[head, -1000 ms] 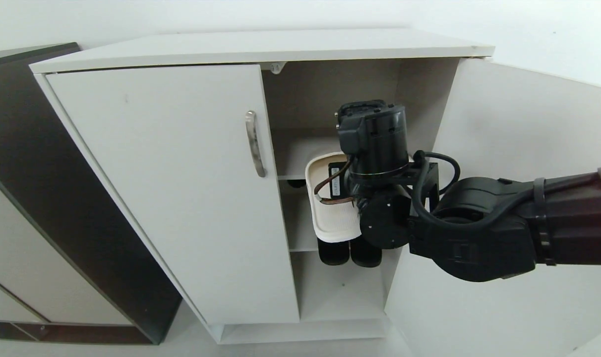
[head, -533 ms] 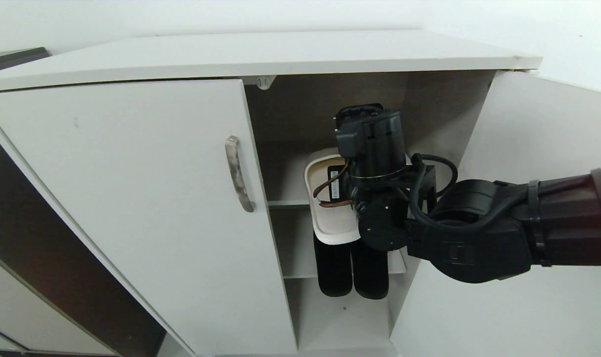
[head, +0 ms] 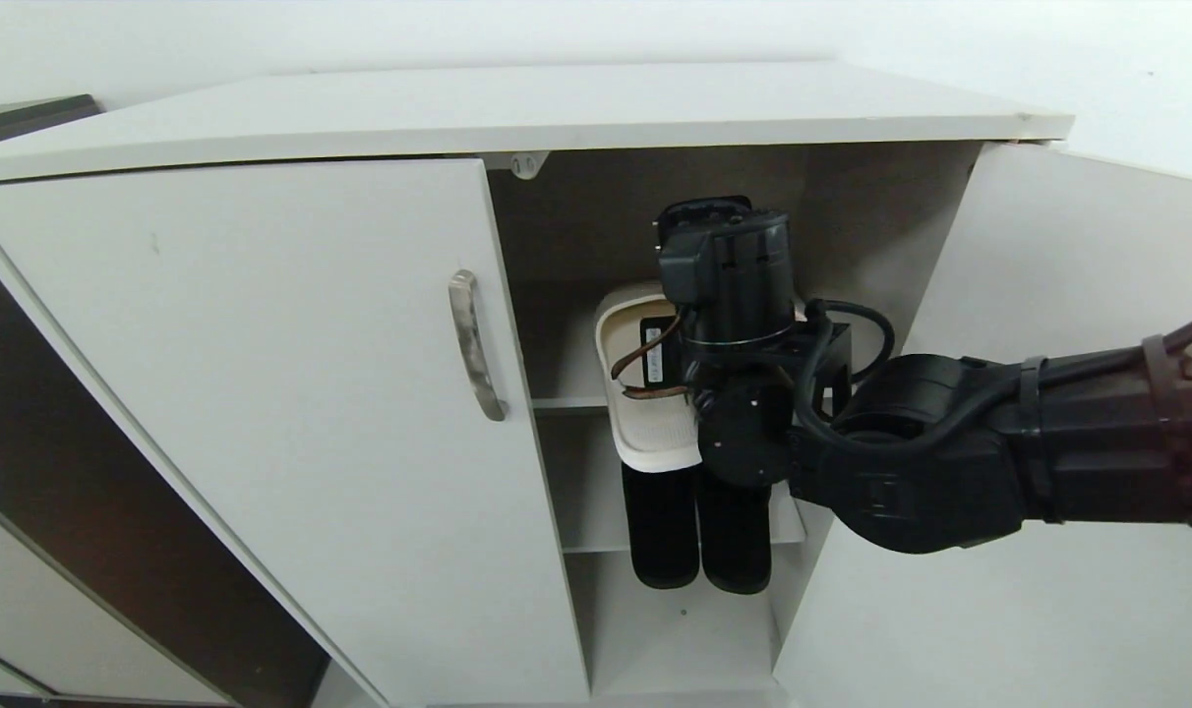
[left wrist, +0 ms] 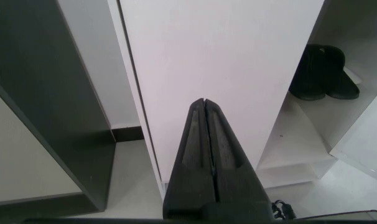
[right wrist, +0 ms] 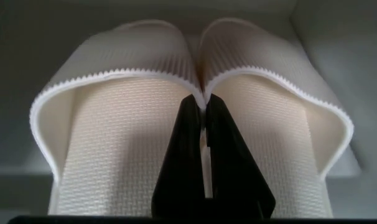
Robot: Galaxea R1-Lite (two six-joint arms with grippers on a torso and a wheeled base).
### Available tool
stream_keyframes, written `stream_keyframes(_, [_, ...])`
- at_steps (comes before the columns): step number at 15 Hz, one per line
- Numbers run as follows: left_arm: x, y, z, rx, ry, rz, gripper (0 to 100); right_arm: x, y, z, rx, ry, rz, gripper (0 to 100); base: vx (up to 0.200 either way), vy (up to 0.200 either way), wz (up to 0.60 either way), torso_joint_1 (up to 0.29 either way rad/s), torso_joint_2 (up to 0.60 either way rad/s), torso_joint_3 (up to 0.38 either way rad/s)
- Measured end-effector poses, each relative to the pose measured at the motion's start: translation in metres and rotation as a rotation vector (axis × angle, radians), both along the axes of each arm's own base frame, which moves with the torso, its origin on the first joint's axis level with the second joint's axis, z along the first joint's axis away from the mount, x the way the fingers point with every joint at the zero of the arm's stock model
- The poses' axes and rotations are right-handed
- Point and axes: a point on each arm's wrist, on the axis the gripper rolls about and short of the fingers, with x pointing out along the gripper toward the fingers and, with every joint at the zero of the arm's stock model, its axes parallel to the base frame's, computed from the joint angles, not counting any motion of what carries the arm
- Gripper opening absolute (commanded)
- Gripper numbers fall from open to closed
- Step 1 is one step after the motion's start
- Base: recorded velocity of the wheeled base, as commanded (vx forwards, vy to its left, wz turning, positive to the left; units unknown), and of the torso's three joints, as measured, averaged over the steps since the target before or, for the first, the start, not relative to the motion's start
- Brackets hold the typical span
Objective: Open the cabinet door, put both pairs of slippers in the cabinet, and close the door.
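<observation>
A white cabinet stands with its left door closed and its right door swung open. My right gripper is shut on the pair of white slippers, pinching their two inner edges together. In the head view the white slippers hang at the level of the upper shelf, inside the opening. The black slippers lie on the middle shelf, heels sticking out over its edge. My left gripper is shut and empty, low in front of the closed door, with the black slippers off to its side.
A metal handle sits on the closed door near the opening. A dark shelf unit stands left of the cabinet. The bottom compartment has bare floor under the black slippers.
The head view has shifted closer to the cabinet. My right gripper, still holding the white slippers, has edged further into the cabinet.
</observation>
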Motion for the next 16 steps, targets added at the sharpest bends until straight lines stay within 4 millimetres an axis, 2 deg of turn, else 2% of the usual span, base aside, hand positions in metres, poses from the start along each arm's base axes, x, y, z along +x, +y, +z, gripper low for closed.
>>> stream_keyframes(5, [0.000, 0.000, 0.000, -0.002, 0.001, 0.000, 0, 0.033, 0.004, 0.011, 0.020, -0.044, -0.043, 0, 0.000, 0.000, 0.00, 0.000, 0.00, 0.000])
stream_keyframes(8, [0.000, 0.000, 0.000, -0.001, 0.000, 0.000, 0, 0.046, 0.007, 0.010, 0.022, -0.047, -0.049, 0, 0.000, 0.000, 0.00, 0.000, 0.00, 0.000])
stream_keyframes(16, [0.000, 0.000, 0.000, -0.002, 0.000, 0.000, 0, 0.059, 0.011, -0.003, 0.008, -0.030, -0.028, 0, 0.000, 0.000, 0.00, 0.000, 0.00, 0.000])
